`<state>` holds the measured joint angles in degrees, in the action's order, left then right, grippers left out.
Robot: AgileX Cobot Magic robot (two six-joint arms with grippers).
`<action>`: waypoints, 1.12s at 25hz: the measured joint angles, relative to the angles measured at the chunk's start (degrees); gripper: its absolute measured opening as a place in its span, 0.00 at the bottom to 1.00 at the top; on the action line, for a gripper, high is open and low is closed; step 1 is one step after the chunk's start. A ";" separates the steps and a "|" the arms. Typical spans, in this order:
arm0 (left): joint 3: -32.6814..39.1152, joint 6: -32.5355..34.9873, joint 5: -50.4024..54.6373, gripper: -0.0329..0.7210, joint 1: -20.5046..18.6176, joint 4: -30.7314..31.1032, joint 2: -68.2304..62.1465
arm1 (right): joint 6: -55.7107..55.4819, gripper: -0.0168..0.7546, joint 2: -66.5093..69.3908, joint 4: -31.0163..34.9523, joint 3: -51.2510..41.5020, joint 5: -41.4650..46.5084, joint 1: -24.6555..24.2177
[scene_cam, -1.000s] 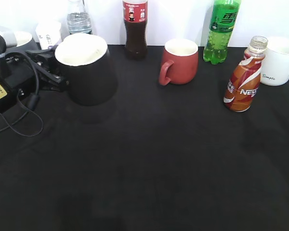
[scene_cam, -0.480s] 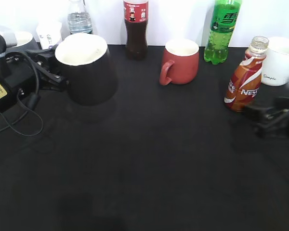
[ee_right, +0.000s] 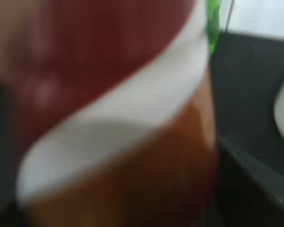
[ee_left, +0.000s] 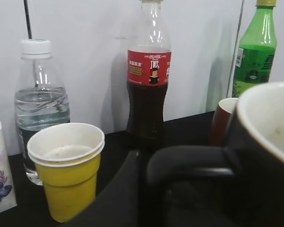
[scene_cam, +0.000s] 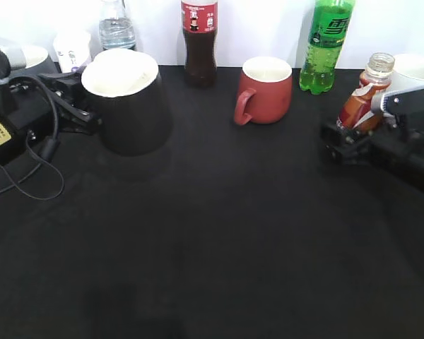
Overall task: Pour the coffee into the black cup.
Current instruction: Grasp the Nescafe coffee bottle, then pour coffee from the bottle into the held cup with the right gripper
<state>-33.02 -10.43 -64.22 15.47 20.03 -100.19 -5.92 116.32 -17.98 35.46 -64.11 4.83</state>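
Table cover (scene_cam: 219,247): matt black cloth, w/ faint creases lower left of exterior view. Black cup (scene_cam: 127,106), upper left: glazed ceramic, soft sheen outside, smooth off-white inside. Red mug (scene_cam: 263,90), top centre: glossy ceramic. Coffee bottle (scene_cam: 364,92), right edge: clear plastic neck, shiny printed wrap; label fills right wrist view, blurred. Cola bottle (ee_left: 149,75) & water bottle (ee_left: 40,101): clear glossy plastic. Yellow cup (ee_left: 68,168), lower left of left wrist view: matt paper.
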 joint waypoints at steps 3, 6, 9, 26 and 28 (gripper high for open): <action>0.00 0.00 0.00 0.09 0.00 0.37 0.00 | 0.15 0.71 1.29 -0.98 0.29 -3.73 0.00; 0.00 0.00 0.00 0.09 0.00 0.49 0.00 | -0.30 0.71 1.29 -1.12 0.29 -3.91 0.00; 0.00 -0.10 0.06 0.09 0.12 3.18 0.00 | -0.89 0.71 0.47 -2.26 0.16 -3.40 0.00; -14.05 -4.24 9.76 0.09 23.26 3.77 -2.71 | 30.78 0.71 -32.71 -20.06 2.64 18.66 10.47; -14.11 -4.24 11.09 0.09 23.30 3.77 -2.71 | 38.02 0.71 -32.71 -18.36 4.85 18.66 10.47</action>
<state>-47.12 -14.67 -53.13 38.77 23.79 -102.89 32.10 83.62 -36.34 40.30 -45.44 15.30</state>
